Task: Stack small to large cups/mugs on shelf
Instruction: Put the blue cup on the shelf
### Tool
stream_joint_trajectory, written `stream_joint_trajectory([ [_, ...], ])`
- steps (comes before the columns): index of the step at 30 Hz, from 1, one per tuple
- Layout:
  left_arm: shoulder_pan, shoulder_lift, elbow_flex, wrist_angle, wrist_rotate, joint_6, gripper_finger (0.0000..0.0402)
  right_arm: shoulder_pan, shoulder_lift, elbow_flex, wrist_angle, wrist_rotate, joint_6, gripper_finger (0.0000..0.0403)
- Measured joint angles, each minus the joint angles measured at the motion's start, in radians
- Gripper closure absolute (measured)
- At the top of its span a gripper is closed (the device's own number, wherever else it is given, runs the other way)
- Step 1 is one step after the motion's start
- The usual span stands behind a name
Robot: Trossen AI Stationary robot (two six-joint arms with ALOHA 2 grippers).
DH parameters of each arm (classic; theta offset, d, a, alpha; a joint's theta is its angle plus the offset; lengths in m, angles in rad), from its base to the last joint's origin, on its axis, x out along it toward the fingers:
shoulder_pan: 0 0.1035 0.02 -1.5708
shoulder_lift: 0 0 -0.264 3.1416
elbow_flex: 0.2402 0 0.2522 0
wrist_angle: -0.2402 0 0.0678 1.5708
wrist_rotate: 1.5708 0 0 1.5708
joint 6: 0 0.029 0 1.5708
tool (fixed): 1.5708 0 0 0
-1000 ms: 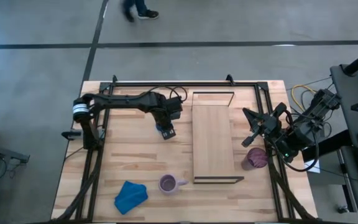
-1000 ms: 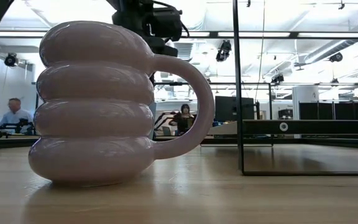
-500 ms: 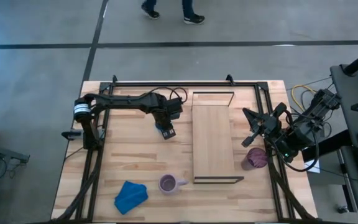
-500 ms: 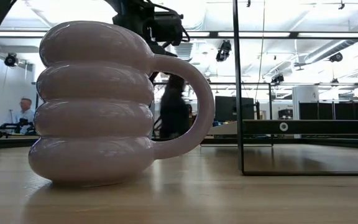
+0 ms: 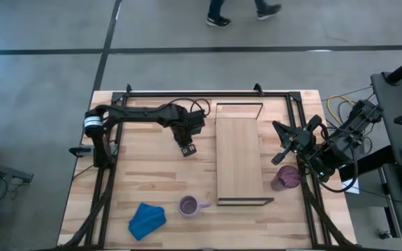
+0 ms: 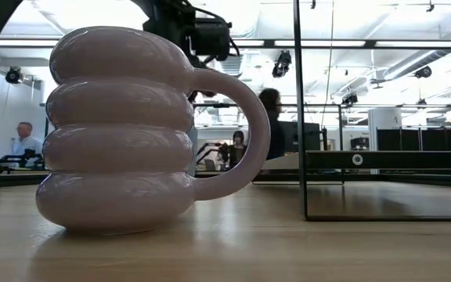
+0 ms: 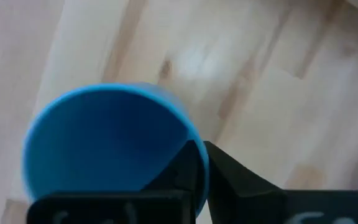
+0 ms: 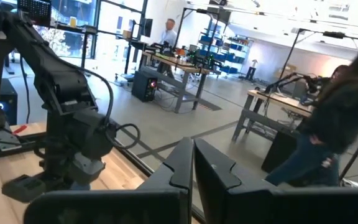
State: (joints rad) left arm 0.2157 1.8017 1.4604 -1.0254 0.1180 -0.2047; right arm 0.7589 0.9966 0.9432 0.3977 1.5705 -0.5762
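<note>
- The desk [image 5: 145, 174] is a top of pale wooden planks with a dark metal frame along its edges, standing on a grey floor crossed by dark lines.
- The shelf [image 5: 239, 159] is a long, flat, light wooden board with thin dark metal frame ends; its long axis runs from the far edge of the desk toward the near edge, right of the middle.
- The dark purple cup [image 5: 286, 178] is round and stands mouth up, just beside the shelf's right edge, near its front end.
- The pale lilac mug [image 6: 124, 129] is glossy, built of four bulging rings, upright near the front edge, its handle pointing toward the shelf.
- A crumpled blue cloth [image 5: 146, 219] lies left of that mug.
- The small blue cup [image 7: 107, 146] is smooth and round; the left gripper [image 5: 185, 147] has its jaws clamped on its rim, left of the shelf.
- The right gripper [image 5: 283, 143] hangs near the purple cup, jaws together.
- Beyond the desk are workbenches, ceiling lights and people.
</note>
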Motion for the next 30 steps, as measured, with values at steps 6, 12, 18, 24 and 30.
stream_joint_trajectory([
  [6,-0.025,-0.015,0.189,-0.154,0.003,0.000,0.0401,0.000,0.000,0.000,-0.003,0.000,-0.002,0.0394],
  [12,-0.071,0.010,0.476,-0.128,-0.011,0.043,0.0401,0.000,0.000,0.000,-0.006,0.000,-0.003,0.0394],
  [18,-0.071,0.115,0.673,-0.100,-0.049,0.061,0.0401,0.000,-0.001,0.000,-0.005,0.000,0.007,0.0394],
  [24,-0.076,0.279,0.837,-0.108,-0.047,0.113,0.0401,0.000,-0.013,0.000,-0.005,0.000,0.044,0.0394],
  [30,-0.061,0.377,0.888,-0.058,-0.047,0.139,0.0402,0.000,-0.016,0.000,-0.005,0.000,0.092,0.0394],
])
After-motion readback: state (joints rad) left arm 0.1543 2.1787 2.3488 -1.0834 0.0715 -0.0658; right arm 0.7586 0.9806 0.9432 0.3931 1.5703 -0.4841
